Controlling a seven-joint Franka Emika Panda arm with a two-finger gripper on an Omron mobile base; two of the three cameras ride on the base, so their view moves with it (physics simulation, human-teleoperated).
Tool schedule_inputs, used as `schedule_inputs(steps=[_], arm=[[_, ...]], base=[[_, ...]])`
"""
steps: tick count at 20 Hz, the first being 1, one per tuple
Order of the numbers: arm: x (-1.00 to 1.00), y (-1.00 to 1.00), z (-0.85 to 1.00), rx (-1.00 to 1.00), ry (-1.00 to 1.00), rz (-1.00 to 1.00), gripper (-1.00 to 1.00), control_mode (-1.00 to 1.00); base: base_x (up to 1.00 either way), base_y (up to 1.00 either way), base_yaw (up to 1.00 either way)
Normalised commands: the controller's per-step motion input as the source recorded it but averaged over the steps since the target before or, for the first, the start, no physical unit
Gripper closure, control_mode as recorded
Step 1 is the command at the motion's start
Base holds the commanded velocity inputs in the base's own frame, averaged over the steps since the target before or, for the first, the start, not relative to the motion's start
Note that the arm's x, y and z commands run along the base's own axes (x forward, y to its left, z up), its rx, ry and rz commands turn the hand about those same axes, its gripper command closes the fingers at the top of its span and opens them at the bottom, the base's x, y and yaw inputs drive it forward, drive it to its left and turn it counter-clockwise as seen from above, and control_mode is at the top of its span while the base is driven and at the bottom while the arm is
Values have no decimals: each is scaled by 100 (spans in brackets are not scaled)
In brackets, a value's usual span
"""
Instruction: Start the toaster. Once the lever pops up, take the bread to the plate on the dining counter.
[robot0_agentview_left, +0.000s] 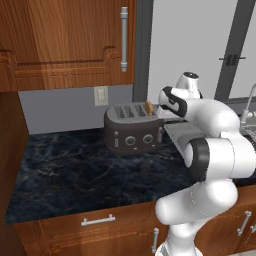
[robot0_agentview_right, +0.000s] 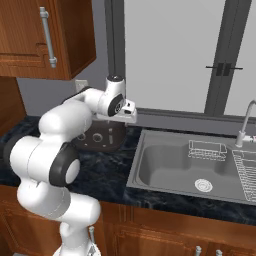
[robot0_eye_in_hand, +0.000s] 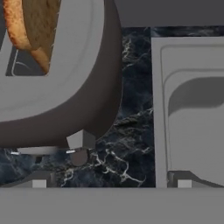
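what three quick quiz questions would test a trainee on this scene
1. True or false: the bread sticks up out of a slot of the toaster.
2. What lies just right of the toaster on the worktop? A) a stove B) a sink C) a plate
3. Fill in: the gripper is ____, hanging above the toaster's lever.

Key: 1 true; 2 B, the sink; 3 open.

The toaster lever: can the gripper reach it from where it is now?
Probably yes. The open gripper hangs just above the toaster end, the lever sits below it, nothing between them.
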Motion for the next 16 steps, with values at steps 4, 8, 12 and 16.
schedule_inputs(steps=[4,8,12,16], arm=[[6,0,-16,0,0,0,-100,-100],[6,0,-15,0,0,0,-100,-100],[4,0,-20,0,0,0,-100,-100],[0,0,-21,0,0,0,-100,-100]], base=[[0,0,0],[0,0,0],[0,0,0],[0,0,0]])
